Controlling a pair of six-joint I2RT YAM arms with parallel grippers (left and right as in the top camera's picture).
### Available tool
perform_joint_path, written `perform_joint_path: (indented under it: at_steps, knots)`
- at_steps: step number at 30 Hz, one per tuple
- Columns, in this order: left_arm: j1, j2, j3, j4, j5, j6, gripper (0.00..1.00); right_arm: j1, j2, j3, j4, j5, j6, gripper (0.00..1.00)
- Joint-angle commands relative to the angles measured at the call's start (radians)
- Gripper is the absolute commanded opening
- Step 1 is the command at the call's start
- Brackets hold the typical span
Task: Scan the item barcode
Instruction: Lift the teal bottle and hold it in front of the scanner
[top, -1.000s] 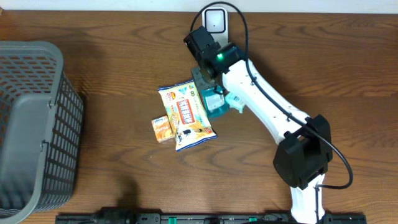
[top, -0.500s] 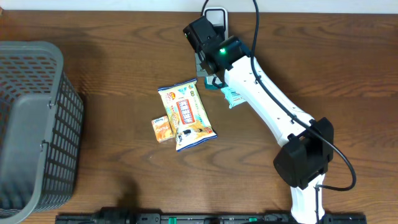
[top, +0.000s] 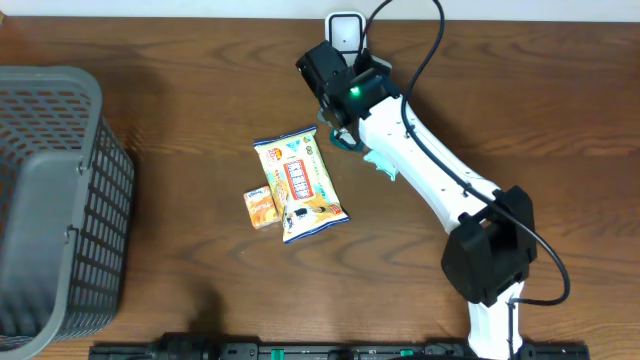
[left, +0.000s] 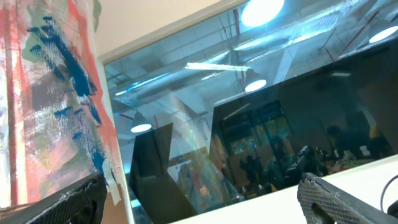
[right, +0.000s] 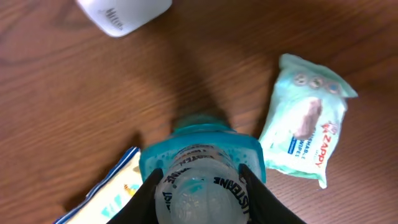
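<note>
Teal bottle is pinched in the right gripper, one finger pressed on each side of the clear body with the black lettering, base pointing down at the table. It is lifted, not resting on the wood.

Change over the last second: the bottle was already lifted, near the yellow snack packet. The arm has since turned it and moved it slightly toward the white scanner. The scanner now sits just ahead of the gripper, near but not touching; in the wrist view only its corner shows, at the top left. The mint wipes pack lies off the gripper's right side. The snack packet and the small orange box have not moved and lie behind the gripper on its left. Grey basket is well away to the left, untouched.

Meaning: pick is done and the transport leg is nearly done. Judgement: what remains is lining the barcode up with the scanner face. The barcode is not visible in any view, so the bottle may need rotating.

Left gripper is spread wide, empty, parked off the table and aimed at a window.
</note>
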Motion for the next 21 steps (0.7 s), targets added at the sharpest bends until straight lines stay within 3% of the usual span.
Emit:
perform_joint_path:
  at_steps: [1,9,17,21]
  knots:
    - [0.005,-0.008,0.007,0.010,-0.012,0.010,0.98,-0.003,-0.011,-0.037,-0.008,0.035,0.083,0.31]
    - [0.005,-0.008,0.007,0.009,-0.012,0.010,0.98,-0.004,-0.028,-0.010,-0.010,-0.002,-0.055,0.49]
    - [0.005,-0.008,0.007,0.009,-0.012,0.010,0.98,-0.004,-0.133,-0.001,-0.010,-0.038,-0.171,0.73]
    - [0.005,-0.008,0.007,0.009,-0.012,0.010,0.98,-0.004,-0.221,-0.001,-0.010,-0.066,-0.331,0.88]
